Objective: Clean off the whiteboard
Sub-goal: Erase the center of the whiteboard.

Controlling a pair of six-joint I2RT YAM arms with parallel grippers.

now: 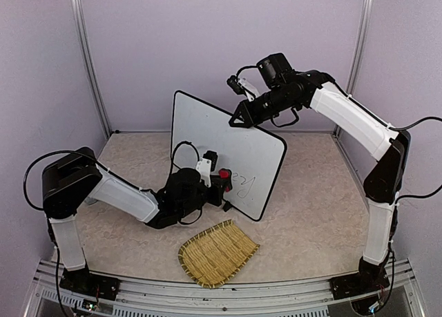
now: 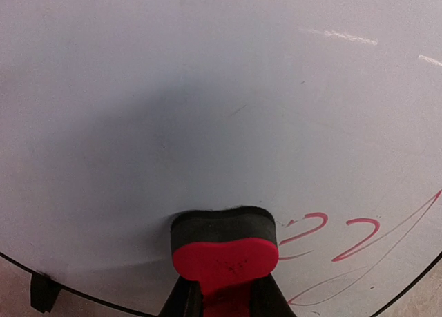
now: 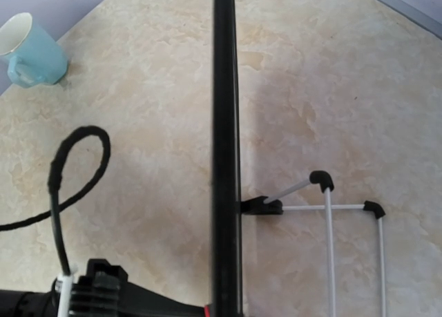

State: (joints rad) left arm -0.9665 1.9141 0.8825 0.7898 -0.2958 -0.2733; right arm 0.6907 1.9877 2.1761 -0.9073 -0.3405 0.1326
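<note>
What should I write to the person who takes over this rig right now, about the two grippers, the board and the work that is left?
Left gripper: shut on the eraser, with its dark pad pressed flat on the whiteboard.
Right gripper: shut on the top edge of the whiteboard, holding it upright.
Place: the whiteboard stands on the table, behind the straw mat.
Done: most of the face looks clean.
Left: the red writing near the lower corner, just to the right of the eraser, is not yet wiped. The likely next step is to wipe toward it.
</note>
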